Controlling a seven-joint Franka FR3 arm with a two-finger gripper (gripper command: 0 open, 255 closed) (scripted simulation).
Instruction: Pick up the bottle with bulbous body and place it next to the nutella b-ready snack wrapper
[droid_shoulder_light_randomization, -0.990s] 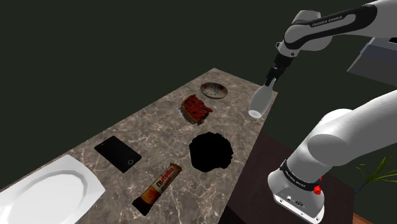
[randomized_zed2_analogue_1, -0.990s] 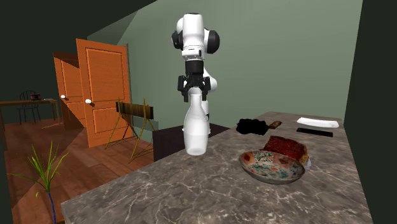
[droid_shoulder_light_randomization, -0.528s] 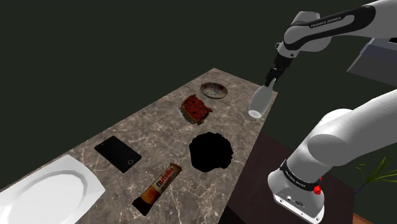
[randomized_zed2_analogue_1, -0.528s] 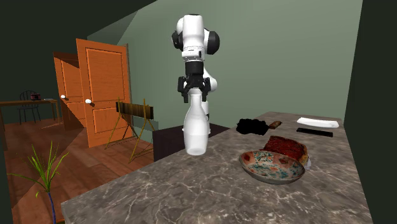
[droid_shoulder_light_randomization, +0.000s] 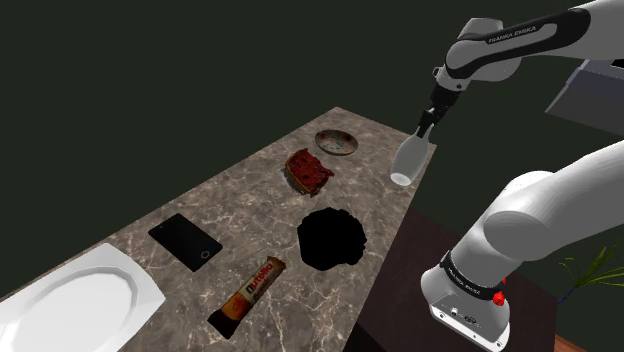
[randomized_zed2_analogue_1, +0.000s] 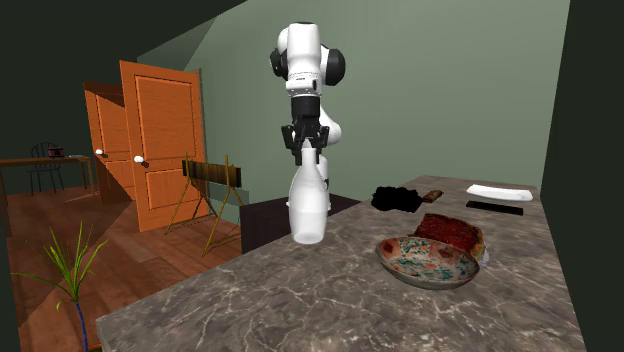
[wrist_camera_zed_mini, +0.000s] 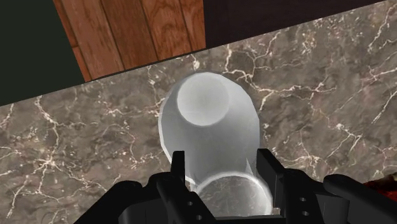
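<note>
White bottle (wrist_camera_zed_mini: 207, 121) neck mostly hidden by clasping hand (wrist_camera_zed_mini: 221, 163).

Arm (droid_shoulder_light_randomization: 515, 45) aloft, jaws clamped downward.

Veined marble counter (droid_shoulder_light_randomization: 250, 195), smooth whitish bottle (droid_shoulder_light_randomization: 406, 162)

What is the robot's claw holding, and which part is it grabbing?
The claw holds the white bottle by its narrow neck, one finger on each side, above the round body.
</note>
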